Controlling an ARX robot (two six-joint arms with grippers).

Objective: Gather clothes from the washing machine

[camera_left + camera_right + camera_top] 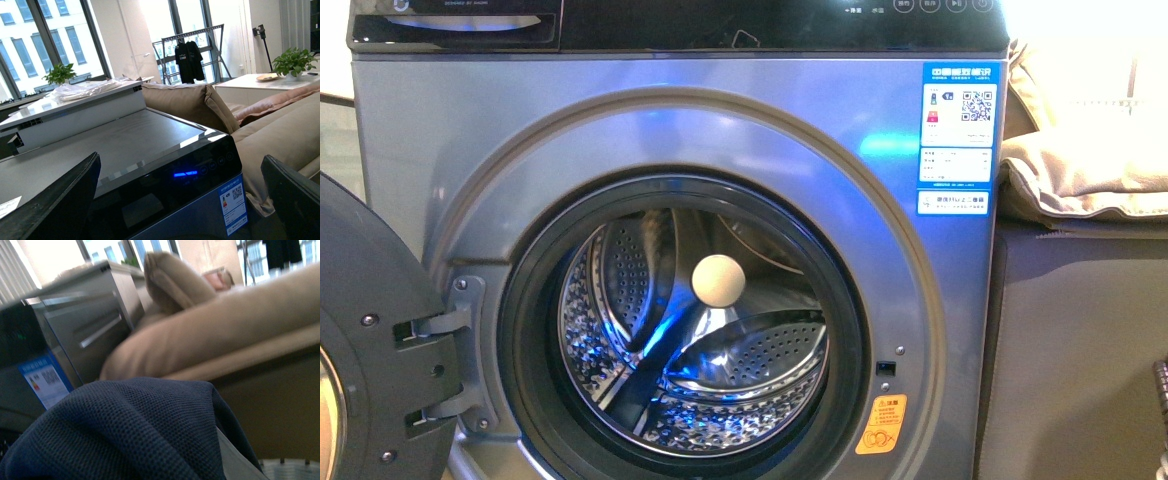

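The grey washing machine [670, 130] fills the front view with its porthole open. Its perforated steel drum [740, 370] shows no fabric inside. The clothes [125, 435], a dark navy knit garment, bulge across the near part of the right wrist view. My right gripper is shut on the clothes and hidden beneath them, off to the machine's right beside the beige cushions [225, 335]. My left gripper [180, 200] is open and empty, its dark fingers [55, 205] spread wide above the machine's black control panel [195, 172].
The round door [370, 350] hangs open at the left. A cream hub cap sits at the centre of the drum's back wall. Beige cushions [1080, 160] rest on a dark surface right of the machine. A woven basket's rim [292, 467] shows below the garment.
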